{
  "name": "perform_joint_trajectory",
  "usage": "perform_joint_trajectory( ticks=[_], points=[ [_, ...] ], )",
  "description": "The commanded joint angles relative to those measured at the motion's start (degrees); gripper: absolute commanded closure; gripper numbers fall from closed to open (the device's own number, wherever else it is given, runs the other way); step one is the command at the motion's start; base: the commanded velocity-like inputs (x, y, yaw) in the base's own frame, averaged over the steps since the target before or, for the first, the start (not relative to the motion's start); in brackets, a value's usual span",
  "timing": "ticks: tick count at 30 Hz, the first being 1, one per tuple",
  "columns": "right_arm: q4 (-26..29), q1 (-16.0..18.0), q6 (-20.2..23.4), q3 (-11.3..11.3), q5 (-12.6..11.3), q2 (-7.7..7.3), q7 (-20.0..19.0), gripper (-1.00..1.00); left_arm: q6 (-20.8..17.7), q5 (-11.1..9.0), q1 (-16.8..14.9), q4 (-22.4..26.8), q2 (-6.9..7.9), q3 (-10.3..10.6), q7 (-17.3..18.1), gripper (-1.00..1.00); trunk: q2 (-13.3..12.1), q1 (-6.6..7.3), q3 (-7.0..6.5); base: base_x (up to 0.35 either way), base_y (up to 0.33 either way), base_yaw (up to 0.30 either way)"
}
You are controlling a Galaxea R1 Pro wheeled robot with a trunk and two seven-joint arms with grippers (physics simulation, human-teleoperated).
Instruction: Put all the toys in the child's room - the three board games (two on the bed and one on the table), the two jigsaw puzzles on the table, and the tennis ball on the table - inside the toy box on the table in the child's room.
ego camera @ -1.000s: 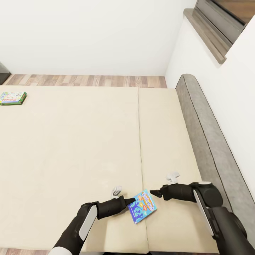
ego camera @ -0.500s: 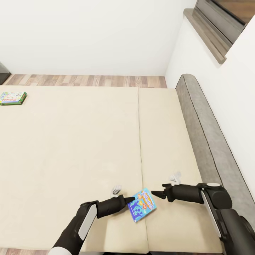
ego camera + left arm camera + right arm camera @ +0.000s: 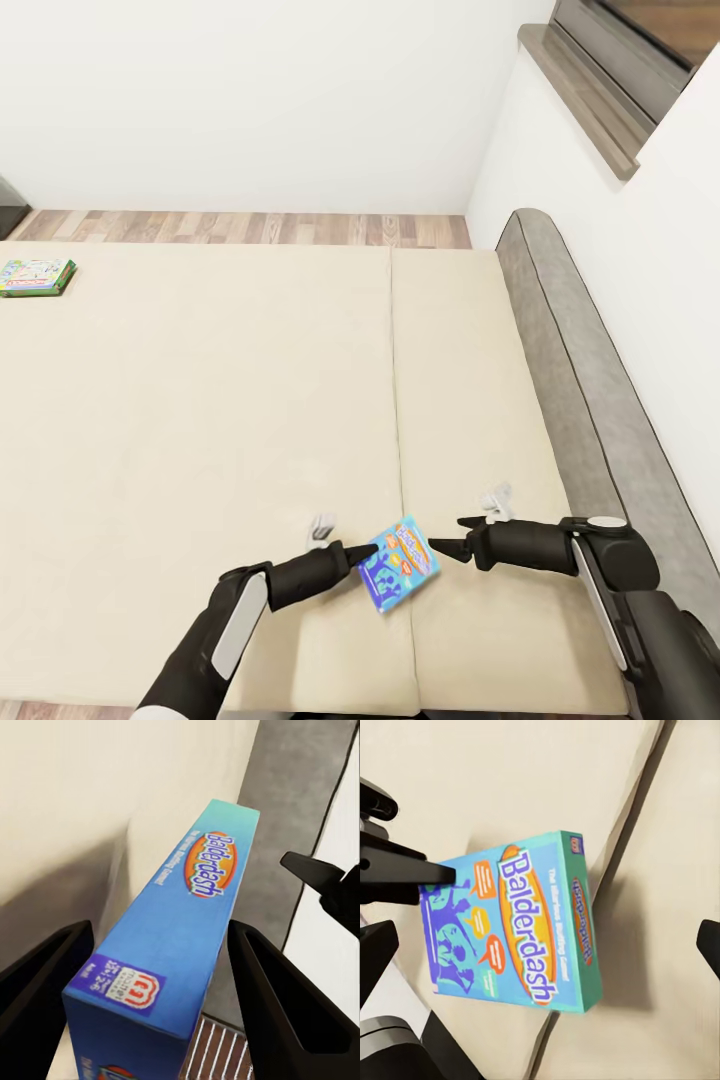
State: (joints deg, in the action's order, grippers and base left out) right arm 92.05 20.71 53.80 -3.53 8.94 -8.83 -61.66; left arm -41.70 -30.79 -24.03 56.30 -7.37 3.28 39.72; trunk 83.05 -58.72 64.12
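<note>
Down near the bed's front edge, the left gripper clamps the blue board game, tilted off the mattress. Just beside it, the right gripper hangs spread wide, holding nothing. Another board game lies at the bed's far left corner.

Blue "Balderdash" game box tilted over cream bed seam, left tool w/ dark finger on its edge.

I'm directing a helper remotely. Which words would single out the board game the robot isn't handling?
Look at the big cream bed. At its far left edge lies a flat green-edged box with a pale printed top, unlike the blue Balderdash box.
</note>
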Motion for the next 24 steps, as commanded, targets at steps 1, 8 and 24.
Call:
perform_joint_trajectory(
  ticks=[1, 8, 24],
  points=[
    [0.1, 0.0, 0.2, -0.1, 0.6, 0.00, -0.6, -1.00, -0.2, -0.2, 0.1, 0.4, 0.03, 0.0, 0.0, 1.00, 0.0, 0.00, 0.03, 0.000, 0.000, 0.000],
    [0.1, 0.0, 0.1, -0.1, 0.7, -0.08, -0.7, -1.00, -0.3, -0.8, 0.9, 2.4, 0.15, 0.1, 0.0, 1.00, -2.4, 1.32, -1.05, 0.000, 0.000, 0.000],
    [0.1, 0.0, 0.1, -0.1, 0.8, 0.31, -0.7, -1.00, -0.2, -1.0, 1.7, 3.8, 0.47, -0.2, 0.1, 1.00, -8.8, 4.83, -3.92, 0.000, 0.000, 0.000]
  ],
)
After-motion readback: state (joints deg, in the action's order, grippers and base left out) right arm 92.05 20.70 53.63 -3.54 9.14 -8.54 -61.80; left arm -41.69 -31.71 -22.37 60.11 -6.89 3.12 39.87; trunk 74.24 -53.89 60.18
